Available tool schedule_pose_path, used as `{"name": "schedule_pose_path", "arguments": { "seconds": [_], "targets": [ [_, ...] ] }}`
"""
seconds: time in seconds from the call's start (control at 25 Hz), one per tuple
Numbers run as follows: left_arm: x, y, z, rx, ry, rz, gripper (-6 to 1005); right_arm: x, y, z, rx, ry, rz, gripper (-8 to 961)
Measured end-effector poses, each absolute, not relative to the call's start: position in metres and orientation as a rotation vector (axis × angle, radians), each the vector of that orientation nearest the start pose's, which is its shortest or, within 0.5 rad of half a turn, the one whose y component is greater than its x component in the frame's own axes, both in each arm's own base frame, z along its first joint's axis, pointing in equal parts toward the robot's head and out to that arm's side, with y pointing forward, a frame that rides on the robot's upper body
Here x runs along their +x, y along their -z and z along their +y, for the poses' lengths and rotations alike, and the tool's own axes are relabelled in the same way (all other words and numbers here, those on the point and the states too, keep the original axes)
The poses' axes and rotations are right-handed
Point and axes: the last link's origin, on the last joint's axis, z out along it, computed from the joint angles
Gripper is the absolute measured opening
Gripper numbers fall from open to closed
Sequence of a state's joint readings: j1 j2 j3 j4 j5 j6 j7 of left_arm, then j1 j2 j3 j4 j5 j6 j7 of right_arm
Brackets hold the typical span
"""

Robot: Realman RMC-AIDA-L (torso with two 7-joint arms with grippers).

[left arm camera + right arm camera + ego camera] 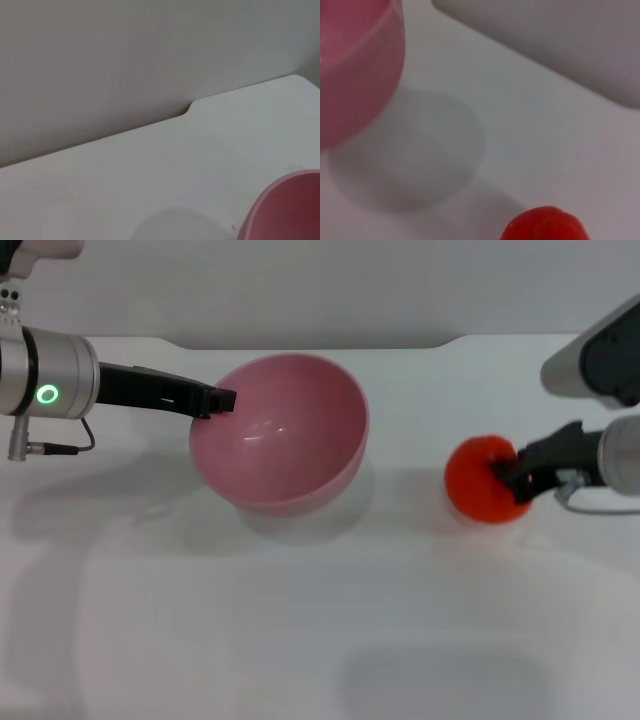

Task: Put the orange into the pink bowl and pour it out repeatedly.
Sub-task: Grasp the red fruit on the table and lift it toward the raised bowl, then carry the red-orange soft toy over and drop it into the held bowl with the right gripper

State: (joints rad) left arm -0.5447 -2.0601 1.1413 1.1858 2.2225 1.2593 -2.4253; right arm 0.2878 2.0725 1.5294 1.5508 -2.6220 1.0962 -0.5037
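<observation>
The pink bowl [280, 435] is left of the table's middle, tipped so its empty inside faces me, with a shadow under it. My left gripper [222, 400] reaches in from the left and is shut on the bowl's left rim. The orange [475, 480] is at the right, apart from the bowl. My right gripper [508, 478] comes in from the right, its dark fingers closed on the fruit's right side. The left wrist view catches only an edge of the bowl [290, 210]. The right wrist view shows the bowl's wall [355, 65] and the top of the orange [545, 227].
The white table [320, 620] spreads wide in front of the bowl and fruit. A grey wall runs behind its far edge [320, 340], which has a stepped cut-out.
</observation>
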Motion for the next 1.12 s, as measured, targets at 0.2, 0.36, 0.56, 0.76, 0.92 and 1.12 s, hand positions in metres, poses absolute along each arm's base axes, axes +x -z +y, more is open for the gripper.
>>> {"name": "schedule_pose_path", "arguments": {
  "seconds": [0.2,0.36,0.56,0.76,0.92,1.12],
  "targets": [
    [-0.196,-0.026,0.391,-2.452,0.23,-1.104,47,0.166,-0.022,0.34,-2.317,0.077,0.634,49],
    [-0.194,-0.025,0.391,-2.462,0.225,-1.096,47,0.128,-0.045,0.333,-2.285,-0.032,0.498,63],
    [-0.19,-0.021,0.391,-2.48,0.212,-1.085,47,0.086,-0.06,0.326,-2.28,-0.15,0.357,79],
    [-0.185,-0.016,0.39,-2.505,0.217,-1.079,47,0.056,-0.054,0.326,-2.334,-0.229,0.275,96],
    [-0.185,-0.016,0.39,-2.501,0.224,-1.078,47,0.035,-0.043,0.321,-2.399,-0.287,0.212,109],
    [-0.186,-0.018,0.392,-2.487,0.236,-1.079,47,0.029,-0.028,0.315,-2.455,-0.298,0.18,126]
  ]
}}
